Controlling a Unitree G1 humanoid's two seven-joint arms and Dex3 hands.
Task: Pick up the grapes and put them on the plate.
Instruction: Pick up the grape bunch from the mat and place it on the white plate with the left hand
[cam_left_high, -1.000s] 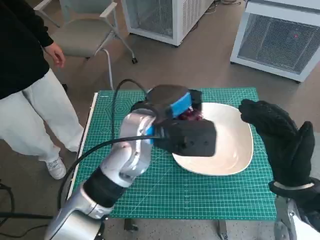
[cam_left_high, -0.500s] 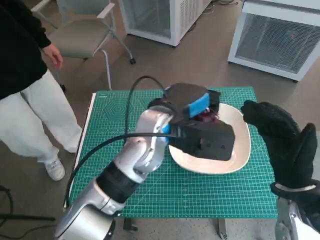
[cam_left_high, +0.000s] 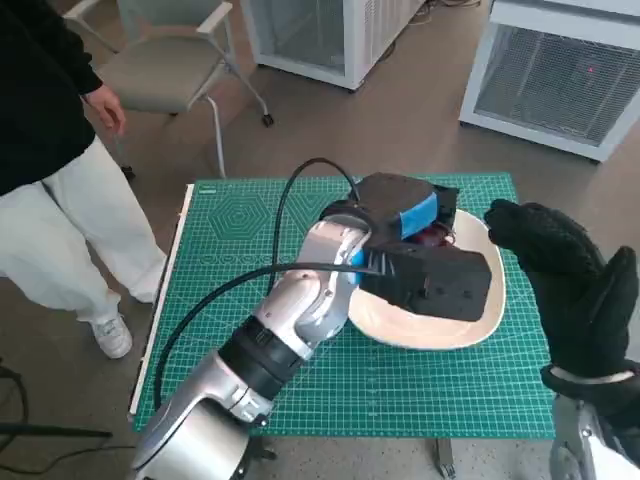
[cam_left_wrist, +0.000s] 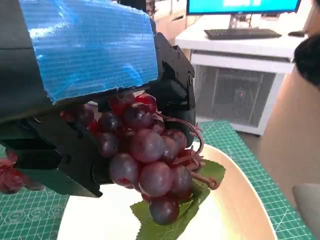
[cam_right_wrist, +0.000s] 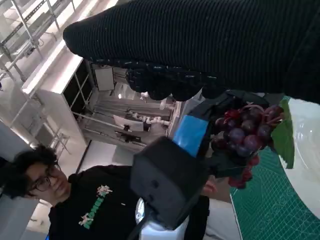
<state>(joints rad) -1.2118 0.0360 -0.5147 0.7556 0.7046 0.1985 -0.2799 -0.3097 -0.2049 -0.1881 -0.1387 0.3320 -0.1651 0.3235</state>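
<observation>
Left hand: the black left hand with blue tape over its back (cam_left_high: 405, 215) hangs above the far part of the plate; its fingers (cam_left_wrist: 172, 75) are curled around the top of the bunch, which hangs below them.
Grapes: the bunch of dark red grapes with a green leaf (cam_left_wrist: 145, 160) is held in the air over the plate; whether the leaf tip touches the plate surface cannot be told.
Plate: the cream, rounded-square shallow plate (cam_left_high: 480, 325) lies on the green gridded cutting mat (cam_left_high: 220, 250), toward its right side.
Right hand: the right hand in the black knitted glove (cam_left_high: 565, 290) is raised beside the plate's right edge, holding nothing, fingers apart.
Step in hand: lowering and release, by judgement. Bring the bunch down until it rests near the plate's middle, then part the fingers slowly so the stem does not snag.
Risk: grapes let go too near the rim may roll off.
</observation>
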